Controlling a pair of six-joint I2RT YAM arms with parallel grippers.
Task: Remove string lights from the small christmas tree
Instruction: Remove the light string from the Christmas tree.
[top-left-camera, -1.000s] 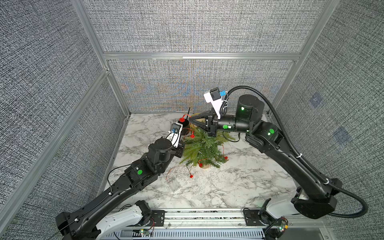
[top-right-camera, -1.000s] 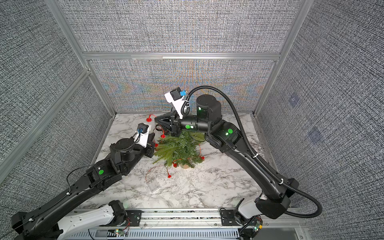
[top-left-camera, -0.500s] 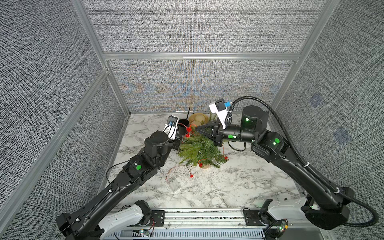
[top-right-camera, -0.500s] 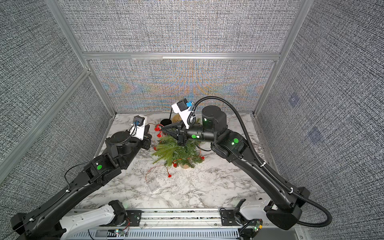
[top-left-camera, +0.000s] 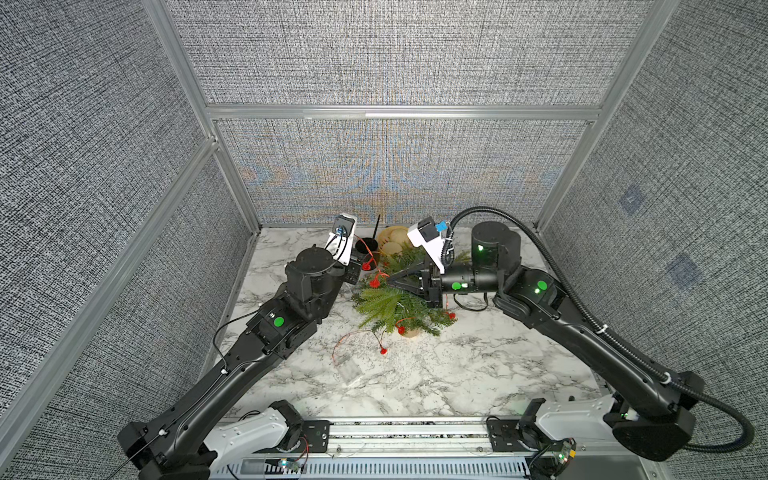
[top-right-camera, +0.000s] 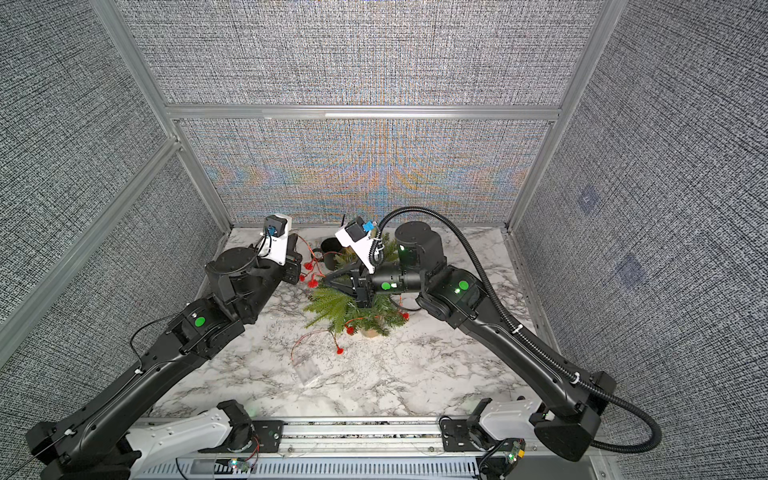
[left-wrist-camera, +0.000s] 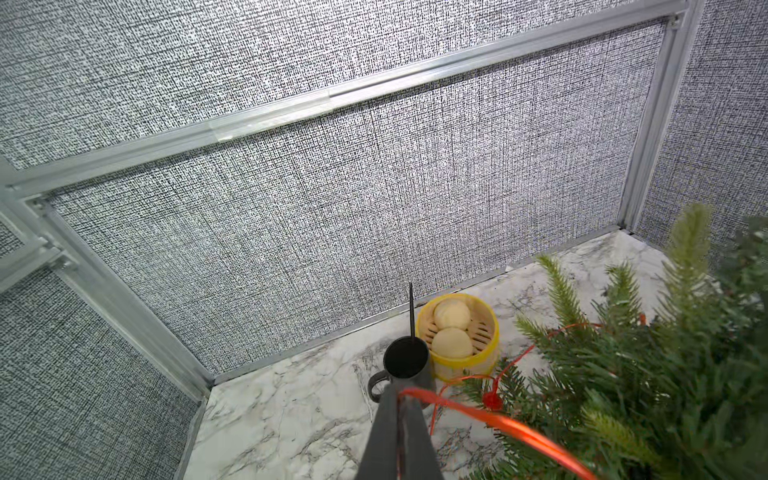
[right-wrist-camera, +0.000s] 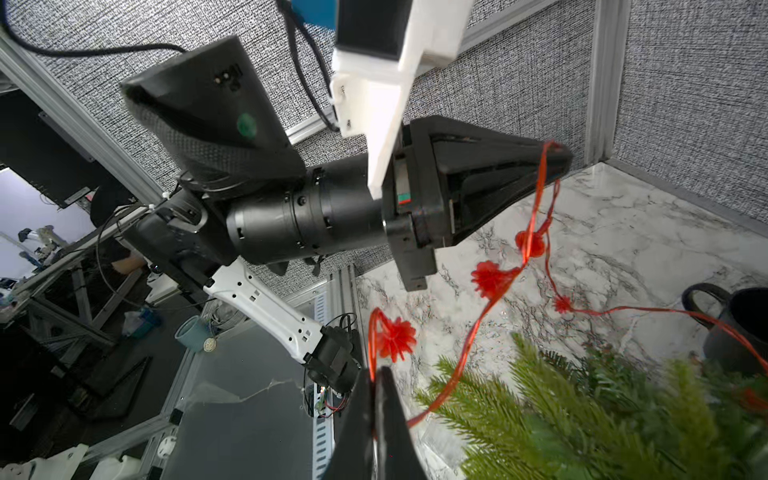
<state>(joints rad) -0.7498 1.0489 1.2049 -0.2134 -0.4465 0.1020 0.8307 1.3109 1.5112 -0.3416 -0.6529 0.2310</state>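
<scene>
The small christmas tree (top-left-camera: 384, 305) (top-right-camera: 338, 309) stands mid-table on a tan base (top-left-camera: 409, 331), its green fronds also in both wrist views (left-wrist-camera: 644, 374) (right-wrist-camera: 582, 415). The string lights (top-left-camera: 376, 281) (top-right-camera: 311, 282) run as a red wire with red bulbs between my two grippers. They also trail off the tree to a clear battery box (top-left-camera: 349, 368) (top-right-camera: 306, 370) on the table. My left gripper (top-left-camera: 358, 266) (left-wrist-camera: 401, 392) (right-wrist-camera: 557, 160) is shut on the wire left of the treetop. My right gripper (top-left-camera: 390, 283) (right-wrist-camera: 376, 374) is shut on the wire above the tree.
A black mug (top-left-camera: 365, 246) (left-wrist-camera: 405, 357) with a thin stick in it stands behind the tree. Beside it is a yellow steamer basket (top-left-camera: 392, 241) (left-wrist-camera: 482, 357) holding two buns. Grey fabric walls close the marble table (top-left-camera: 478, 365) on three sides.
My right gripper has come down and forward over the treetop with the wire. My left gripper has moved back toward the rear wall, still pinching the wire.
</scene>
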